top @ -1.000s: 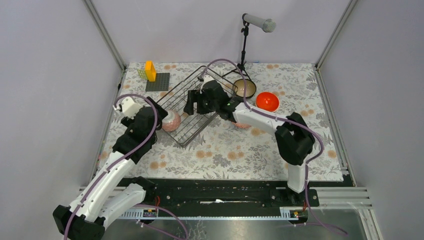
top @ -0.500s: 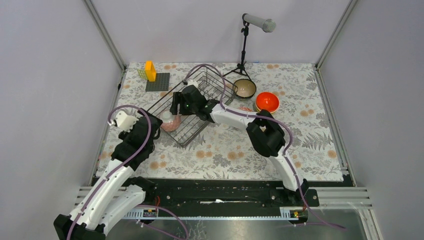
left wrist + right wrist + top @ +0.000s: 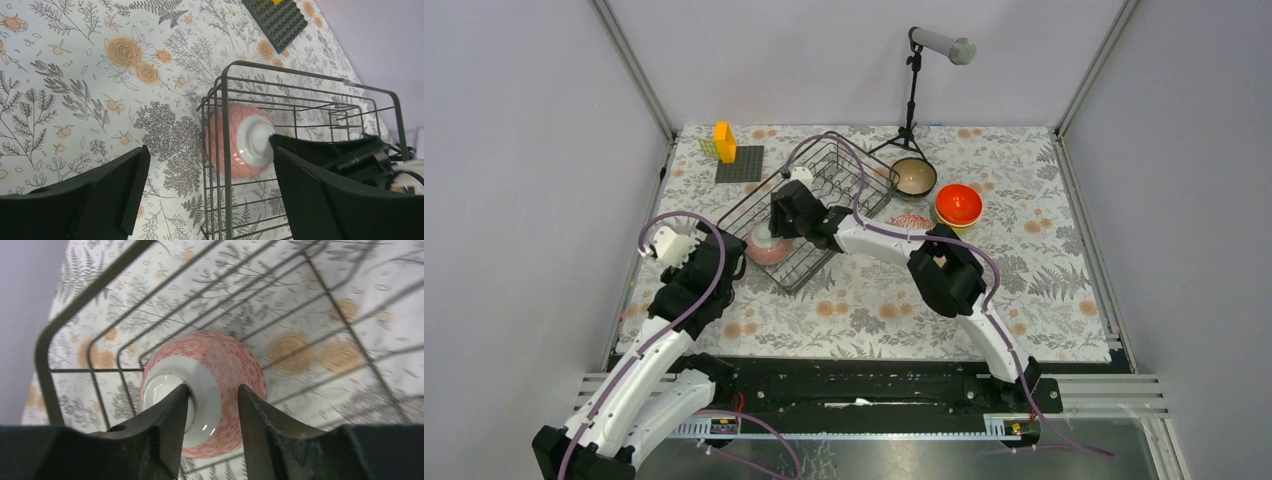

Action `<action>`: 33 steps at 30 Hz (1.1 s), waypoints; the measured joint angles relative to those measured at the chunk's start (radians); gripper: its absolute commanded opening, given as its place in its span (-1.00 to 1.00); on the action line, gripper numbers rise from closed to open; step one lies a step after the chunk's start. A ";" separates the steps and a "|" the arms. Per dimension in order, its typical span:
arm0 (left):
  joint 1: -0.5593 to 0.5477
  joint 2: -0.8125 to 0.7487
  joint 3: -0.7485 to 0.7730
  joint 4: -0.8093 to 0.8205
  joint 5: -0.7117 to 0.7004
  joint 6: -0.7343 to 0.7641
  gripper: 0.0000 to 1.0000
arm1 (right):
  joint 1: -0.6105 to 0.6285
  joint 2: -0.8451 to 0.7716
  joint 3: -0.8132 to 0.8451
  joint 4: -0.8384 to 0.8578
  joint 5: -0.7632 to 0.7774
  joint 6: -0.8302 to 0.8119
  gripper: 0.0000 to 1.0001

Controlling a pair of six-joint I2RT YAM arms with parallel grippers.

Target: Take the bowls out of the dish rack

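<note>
One pink speckled bowl (image 3: 235,365) lies tipped in the dish rack (image 3: 854,180), the right gripper (image 3: 212,392) straddling its white foot, grip unclear, the left gripper (image 3: 209,150) spread wide alongside.

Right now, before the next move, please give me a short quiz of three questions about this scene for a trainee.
1. True or false: the pink speckled round bowl lies inside the dark metal wire dish rack.
2. Complete: the left claw has its jaws ____.
3. Which claw straddles that bowl's white foot: A, the left claw, or B, the right claw?
Key: 1 true; 2 open; 3 B.
</note>
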 measured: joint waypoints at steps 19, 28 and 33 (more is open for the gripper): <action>0.000 0.063 -0.016 0.213 0.223 0.206 0.94 | 0.003 -0.214 -0.262 -0.066 0.156 -0.120 -0.24; 0.023 0.211 0.080 0.290 0.301 0.293 0.52 | -0.005 -0.216 -0.296 -0.061 0.115 -0.128 0.03; 0.063 0.311 0.130 0.345 0.342 0.314 0.22 | -0.045 -0.222 -0.314 -0.009 0.009 -0.077 0.34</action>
